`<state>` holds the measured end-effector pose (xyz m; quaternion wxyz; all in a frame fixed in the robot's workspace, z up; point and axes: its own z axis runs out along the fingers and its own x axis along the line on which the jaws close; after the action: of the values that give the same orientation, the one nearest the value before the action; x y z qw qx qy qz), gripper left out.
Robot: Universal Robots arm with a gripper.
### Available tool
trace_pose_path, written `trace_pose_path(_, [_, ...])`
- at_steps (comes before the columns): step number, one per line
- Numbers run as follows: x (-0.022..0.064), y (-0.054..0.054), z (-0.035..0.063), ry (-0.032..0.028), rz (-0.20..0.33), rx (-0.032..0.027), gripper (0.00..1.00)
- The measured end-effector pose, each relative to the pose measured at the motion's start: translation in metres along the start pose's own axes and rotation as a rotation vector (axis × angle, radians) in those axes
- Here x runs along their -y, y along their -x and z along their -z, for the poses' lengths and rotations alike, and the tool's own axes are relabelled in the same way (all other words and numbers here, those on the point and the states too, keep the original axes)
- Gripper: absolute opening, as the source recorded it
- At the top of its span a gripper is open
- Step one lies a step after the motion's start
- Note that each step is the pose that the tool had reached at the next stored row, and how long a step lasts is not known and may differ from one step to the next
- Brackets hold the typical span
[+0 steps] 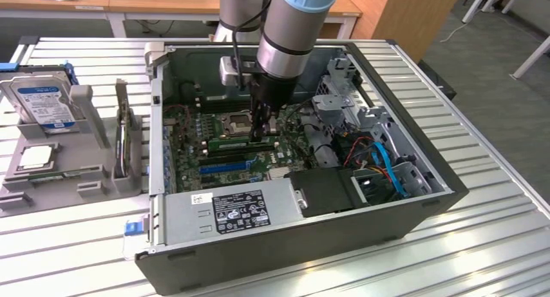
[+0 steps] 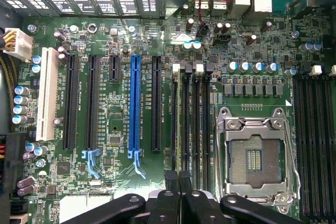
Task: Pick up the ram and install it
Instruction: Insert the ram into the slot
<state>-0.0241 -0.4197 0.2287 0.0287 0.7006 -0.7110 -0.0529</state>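
Observation:
The ram (image 1: 232,143), a narrow green stick, lies lengthwise along a memory slot next to the empty CPU socket (image 1: 236,123) inside the open computer case (image 1: 404,207). My gripper (image 1: 261,137) reaches straight down into the case and sits on the ram near its end towards the exterior view's right. In the wrist view the two black fingers (image 2: 169,195) are pressed close together over the row of memory slots (image 2: 191,124), and the ram (image 2: 179,129) runs edge-on between them. The gripper (image 2: 178,182) looks shut on the stick.
A grey holder (image 1: 51,181) at the exterior view's left carries a hard drive (image 1: 43,107), a silver CPU chip (image 1: 35,156) and an upright expansion card (image 1: 125,139). The power supply (image 1: 241,207), cables (image 1: 382,162) and a drive cage (image 1: 344,94) crowd the case. A blue slot (image 2: 135,108) lies beside the memory slots.

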Motion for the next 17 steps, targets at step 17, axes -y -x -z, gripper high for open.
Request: trace_pose_path(17, [-0.0008, 0.0, 0.0103, 0.0013, 0.002, -0.0006, 0.11])
